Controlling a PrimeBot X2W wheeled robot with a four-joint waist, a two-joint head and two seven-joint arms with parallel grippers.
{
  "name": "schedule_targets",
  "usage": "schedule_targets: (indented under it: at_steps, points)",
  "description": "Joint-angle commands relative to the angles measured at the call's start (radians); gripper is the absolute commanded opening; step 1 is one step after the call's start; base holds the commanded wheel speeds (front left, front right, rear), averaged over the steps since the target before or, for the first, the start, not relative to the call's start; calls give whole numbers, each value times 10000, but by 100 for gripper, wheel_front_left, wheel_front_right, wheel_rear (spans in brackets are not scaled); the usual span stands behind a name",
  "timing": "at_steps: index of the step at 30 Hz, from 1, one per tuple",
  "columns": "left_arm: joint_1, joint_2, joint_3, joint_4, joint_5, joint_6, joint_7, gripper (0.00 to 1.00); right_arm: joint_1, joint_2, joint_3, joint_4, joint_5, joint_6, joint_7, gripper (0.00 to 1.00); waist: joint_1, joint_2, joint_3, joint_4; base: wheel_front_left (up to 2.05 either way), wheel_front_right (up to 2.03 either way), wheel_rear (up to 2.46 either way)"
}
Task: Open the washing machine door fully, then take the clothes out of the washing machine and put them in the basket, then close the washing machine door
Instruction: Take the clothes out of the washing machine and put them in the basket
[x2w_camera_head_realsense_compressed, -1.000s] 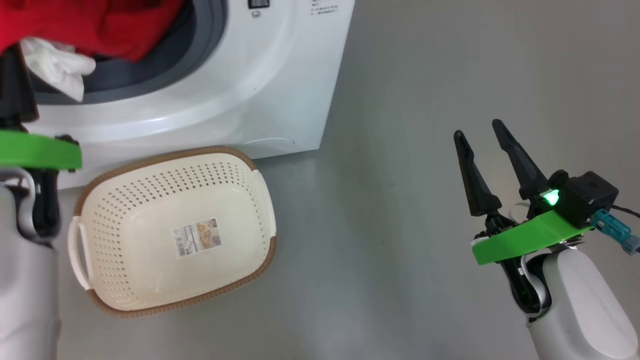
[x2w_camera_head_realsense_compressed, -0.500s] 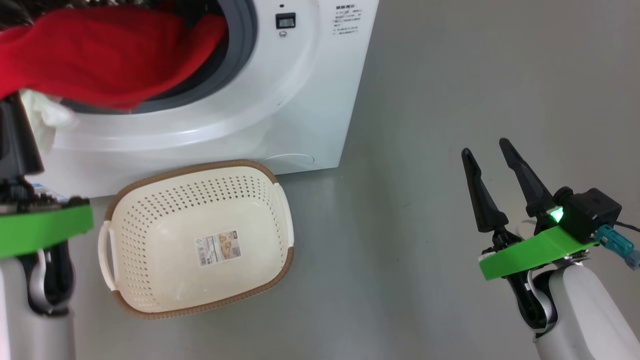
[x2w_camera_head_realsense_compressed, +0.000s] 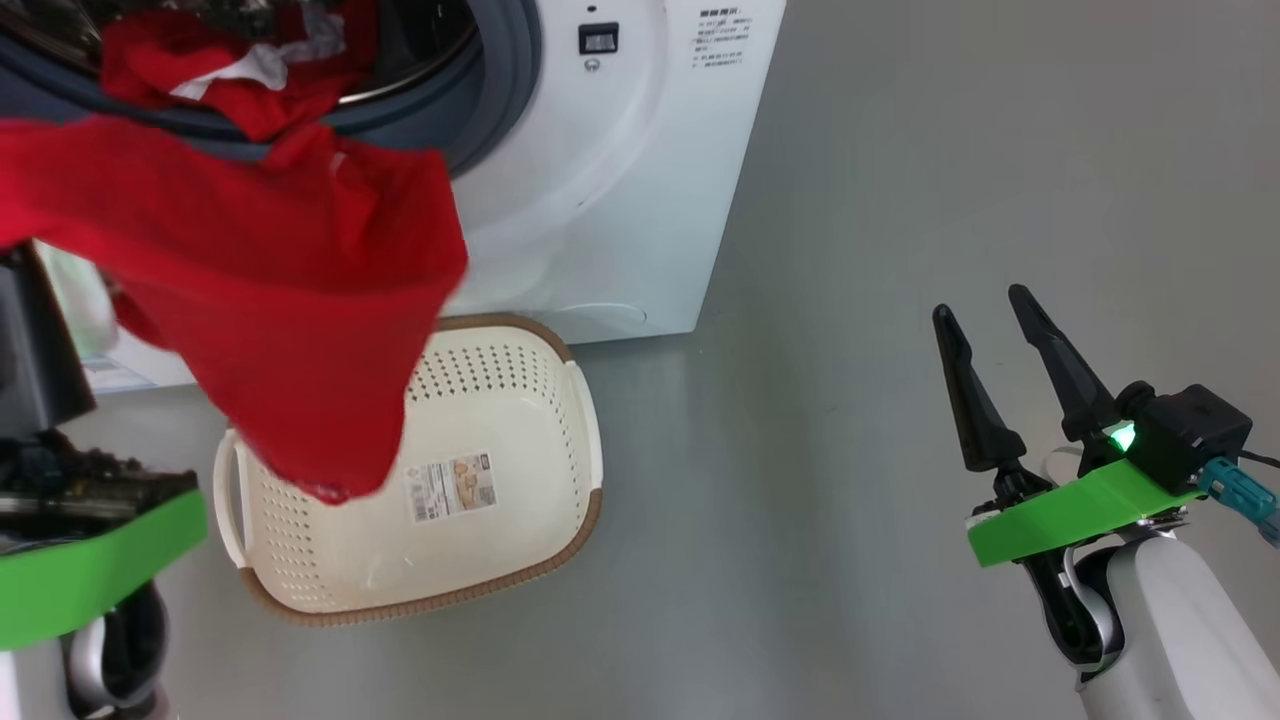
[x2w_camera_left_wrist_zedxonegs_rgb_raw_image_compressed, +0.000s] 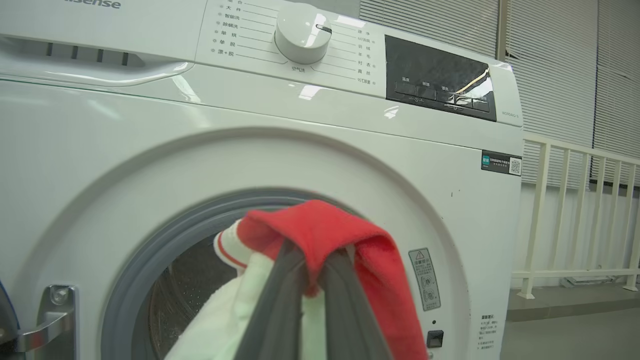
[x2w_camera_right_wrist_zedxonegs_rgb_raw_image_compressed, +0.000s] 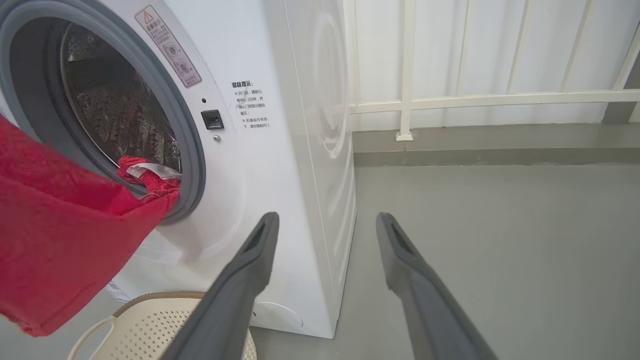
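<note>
Out slides the red-and-white garment (x2w_camera_head_realsense_compressed: 290, 330), now hanging over the basket (x2w_camera_head_realsense_compressed: 520, 390), left gripper (x2w_camera_left_wrist_zedxonegs_rgb_raw_image_compressed: 315, 265) clenched on it, right gripper (x2w_camera_head_realsense_compressed: 981, 302) spread wide and empty, well right of the basket.

The clothes (x2w_camera_head_realsense_compressed: 300, 330) are soft, matt red cloth with a fleecy nap, the washing machine (x2w_camera_head_realsense_compressed: 620, 200) has a smooth glossy white shell and a matt grey rubbery seal (x2w_camera_right_wrist_zedxonegs_rgb_raw_image_compressed: 195, 150) around a shiny dimpled metal drum (x2w_camera_right_wrist_zedxonegs_rgb_raw_image_compressed: 115, 115), the basket (x2w_camera_head_realsense_compressed: 520, 390) is matt cream perforated plastic, and the floor (x2w_camera_head_realsense_compressed: 900, 200) is smooth matt grey.
</note>
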Motion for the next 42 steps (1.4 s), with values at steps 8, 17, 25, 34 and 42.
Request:
schedule_targets:
  at_steps: [8,17,25,34,42]
  points:
    - [176,155,-441,1313,-94,-28,-37,0,-292,63,309,-336,-148,16,-49,100,0,0,625,-150,0,0,0]
    - [-453,280,-968,4356,-109,-28,-37,0,-600,327,330,-517,-185,16,-49,100,0,0,1403,-499,0,0,0]
    - [-1415,717,-1254,6865,131,-28,-37,0,-904,629,365,-627,-215,16,-49,100,0,0,2247,-1012,0,0,0]
    - [-2625,1028,-1894,9762,118,-28,-37,0,-1213,966,522,-681,-225,16,-49,100,0,0,3105,-1536,0,0,0]
    - [-4028,1412,-3142,12555,-255,-28,-37,0,-1642,1217,828,-722,-207,16,-49,100,0,0,3862,-1904,0,0,0]
